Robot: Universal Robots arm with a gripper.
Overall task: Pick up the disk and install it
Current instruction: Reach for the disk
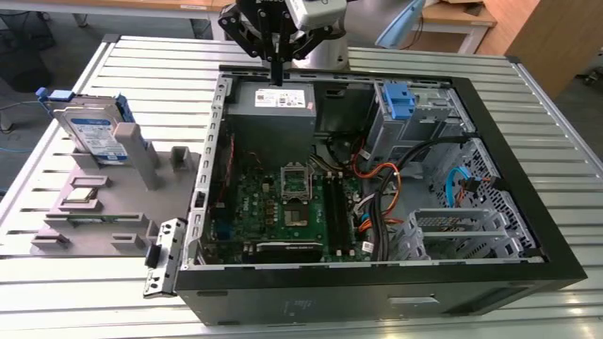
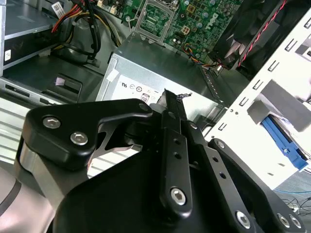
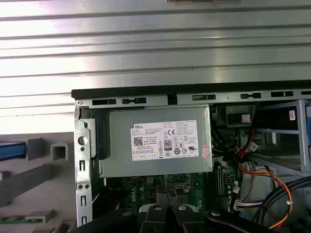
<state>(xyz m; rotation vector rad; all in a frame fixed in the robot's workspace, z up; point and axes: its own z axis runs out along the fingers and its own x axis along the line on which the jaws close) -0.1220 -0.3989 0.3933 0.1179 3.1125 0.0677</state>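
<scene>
A slatted metal table (image 1: 541, 120) carries everything. Most of it is taken up by an open black computer case (image 1: 377, 293) lying on its side. To the exterior view's left of the case sits a grey moulded fixture (image 1: 104, 212) with several slots and posts.

Inside the case, the grey power supply (image 1: 273, 116) with a white sticker fills the far corner, and the green motherboard (image 1: 282, 212) lies nearer the camera than it. A metal drive cage (image 1: 428, 113) stands toward the exterior view's right, with a lone blue plastic bracket (image 1: 397, 99) upright at its far end. Orange and black cables (image 1: 377, 176) run between the board and the cage.

The disk (image 1: 94, 131) is outside the case, standing on edge in a slot at the far end of the fixture. Its blue-and-white label faces the camera and its blue bracket shows along the top. It is well apart from the arm.

The gripper (image 1: 276, 74) (image 2: 171, 104) hangs tip-down over the power supply, near the case's far wall. In the second wrist view its black fingers (image 2: 174, 145) seem pressed together into one bar, though the angle is steep. Nothing is held between them, and the tips sit just above the sticker.
</scene>
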